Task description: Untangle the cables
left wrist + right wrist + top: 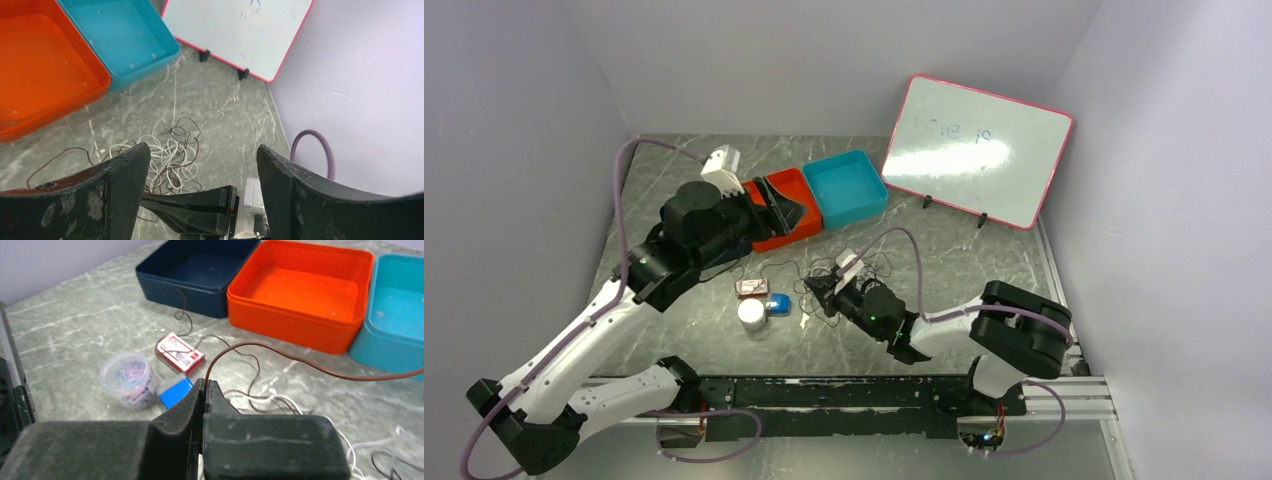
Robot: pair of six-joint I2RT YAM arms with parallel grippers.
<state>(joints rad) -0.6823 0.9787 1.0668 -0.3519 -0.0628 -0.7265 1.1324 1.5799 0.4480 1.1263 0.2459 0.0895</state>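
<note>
– Brown cable (300, 361): is the right gripper (205, 390) pinching it?
– Yes. Its fingers are pressing together on it. The cable is coming out of the fingertips in an arc and is running off to the right, above the table (75, 315).
– And where are the other cables (849, 270) lying?
– They are lying in a loose tangle on the grey marbled table, near the middle, just beside the right gripper. White cords (172, 157) and dark ones are crossing each other there. One brown strand is reaching toward the navy bin (200, 265).
– What is the left gripper (202, 155) doing?
– It is hovering over the orange bin (796, 185), with the fingers spreading wide and holding nothing. Its camera is looking down at the tangle.
– What is sitting near the tangle?
– To its left, a small red-and-white box (179, 352), a small blue box (175, 392) and a clear cup of coloured paper clips (127, 377) are sitting close together. The teal bin (849, 185) is standing just beside the orange one, and a whiteboard (974, 150) with a pink frame is leaning at the back right.
</note>
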